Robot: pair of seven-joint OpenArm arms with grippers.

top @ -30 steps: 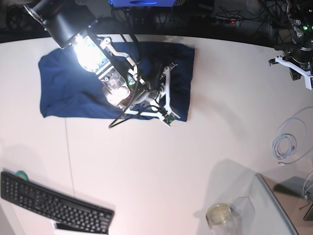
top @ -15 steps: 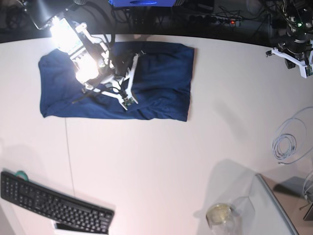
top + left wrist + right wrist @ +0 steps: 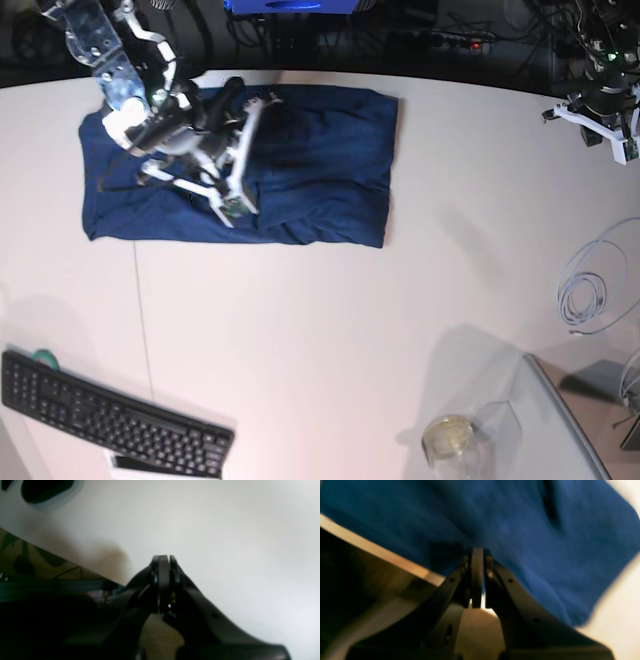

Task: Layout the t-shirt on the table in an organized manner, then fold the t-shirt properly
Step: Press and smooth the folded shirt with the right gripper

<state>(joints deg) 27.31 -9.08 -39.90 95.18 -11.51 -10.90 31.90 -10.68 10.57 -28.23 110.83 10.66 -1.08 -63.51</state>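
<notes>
The dark navy t-shirt lies as a flat, folded rectangle at the back left of the white table. My right arm hangs over the shirt's left half. In the right wrist view my right gripper is shut, holding nothing, with the blue t-shirt beneath and beyond it. My left arm is at the table's far right back edge, well away from the shirt. Its gripper is shut and empty over the bare table.
A black keyboard lies at the front left. A coil of white cable sits at the right. A glass jar and a grey translucent tray stand at the front right. A thin seam runs down the tabletop.
My right arm has swept left across the t-shirt, from its right part to its left half, and its bright lamp glare is gone. The left arm drew back a little.
</notes>
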